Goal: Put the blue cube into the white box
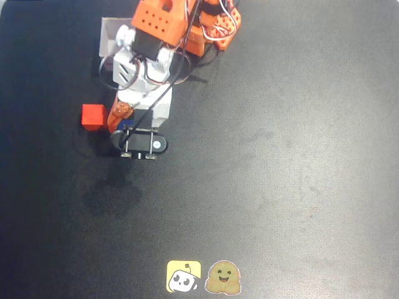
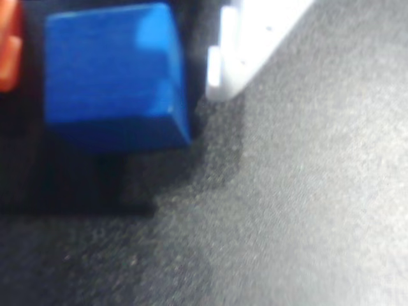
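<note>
I see the cube [image 2: 115, 80] sitting between the jaws in the wrist view, orange finger [image 2: 9, 44] at its left, white finger [image 2: 248, 44] just right with a dark gap; can't tell if it's pinched. Overhead, the arm [image 1: 146, 75] covers the cube on the dark tabletop [image 1: 280, 156]. Red cube [image 1: 93, 116] is just left of the arm. Box [image 1: 111, 36] is at the top, partly under the arm.

text: none legible | table [image 1: 299, 156]: two cartoon stickers [image 1: 204, 276], wordless
</note>
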Motion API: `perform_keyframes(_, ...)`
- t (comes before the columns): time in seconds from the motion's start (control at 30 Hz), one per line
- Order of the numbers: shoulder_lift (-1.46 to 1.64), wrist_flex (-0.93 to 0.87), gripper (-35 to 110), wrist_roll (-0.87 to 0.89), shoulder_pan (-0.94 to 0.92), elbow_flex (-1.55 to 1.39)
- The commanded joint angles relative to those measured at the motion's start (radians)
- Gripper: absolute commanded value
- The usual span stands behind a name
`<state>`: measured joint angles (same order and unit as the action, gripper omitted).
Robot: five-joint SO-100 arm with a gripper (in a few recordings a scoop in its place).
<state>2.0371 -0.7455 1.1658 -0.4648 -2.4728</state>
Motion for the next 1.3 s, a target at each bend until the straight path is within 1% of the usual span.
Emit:
perform_keyframes(0.0,-0.009,0.020,23,-0.006,-0.008,0.000)
perform_keyframes(0.4,-0.152,0.115,22,-0.011,-0.023,-0.005)
perform_keyframes(0.6,-0.133,0.146,4,-0.032,-0.063,-0.041)
perform_keyframes(0.7,-0.121,0.156,0,-0.035,-0.063,-0.055)
perform_keyframes(0.87,-0.101,0.146,0,-0.035,-0.058,-0.048)
perform_keyframes(0.97,-0.046,0.112,0,-0.037,-0.057,-0.038)
perform_keyframes(1.13,0.002,-0.143,0,-0.041,-0.071,0.160)
perform_keyframes(1.27,0.101,-0.259,0,-0.048,-0.097,0.229)
